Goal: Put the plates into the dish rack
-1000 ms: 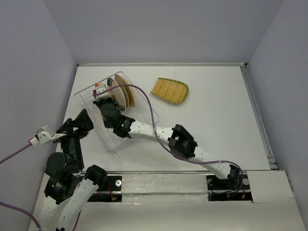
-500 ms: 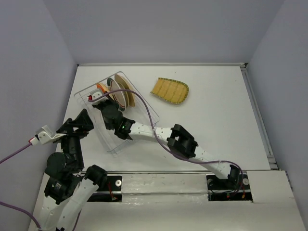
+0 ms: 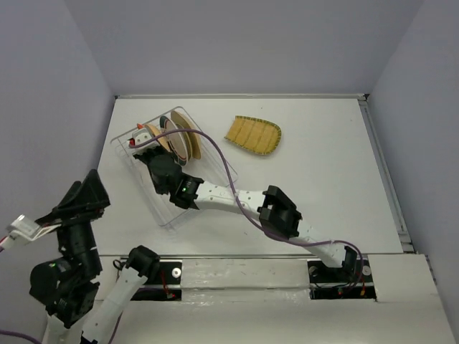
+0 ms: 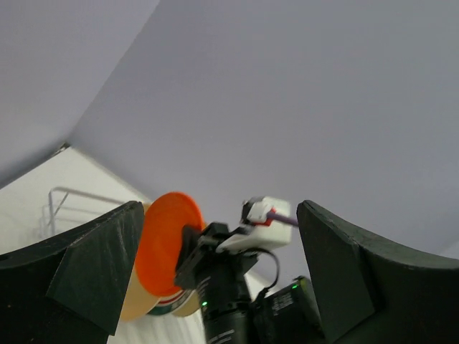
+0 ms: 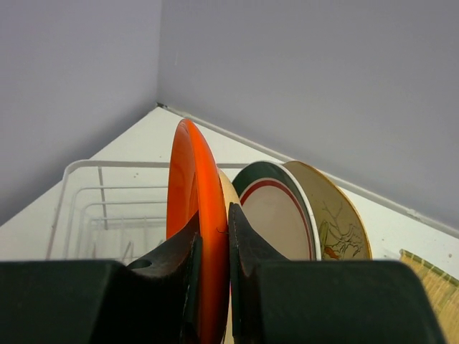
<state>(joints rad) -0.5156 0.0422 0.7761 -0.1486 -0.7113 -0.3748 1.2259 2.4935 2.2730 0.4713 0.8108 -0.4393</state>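
My right gripper [image 3: 148,141] is shut on the orange-red round plate [image 5: 193,208] and holds it upright on edge over the far left end of the see-through dish rack [image 3: 163,215]. In the right wrist view my gripper [image 5: 213,233] pinches its rim. A tan plate [image 5: 232,197] stands right behind it, then the white plate with the teal-striped rim [image 5: 276,215] and the cream branch-design plate [image 5: 333,222]. The yellow-green fan-shaped plate [image 3: 252,134] lies flat on the table right of the rack. My left gripper [image 3: 84,197] is open and empty, raised at the near left. The small beige plate is not distinguishable.
The rack's white wire rim [image 5: 100,166] stands close to the back left corner walls. In the left wrist view the orange plate [image 4: 166,236] and the right wrist [image 4: 229,287] show between my open fingers [image 4: 93,265]. The purple cable [image 3: 228,168] loops over the rack.
My right gripper has carried the orange plate toward the rack's far left end. My left arm has pulled back toward the near left edge, away from the rack.
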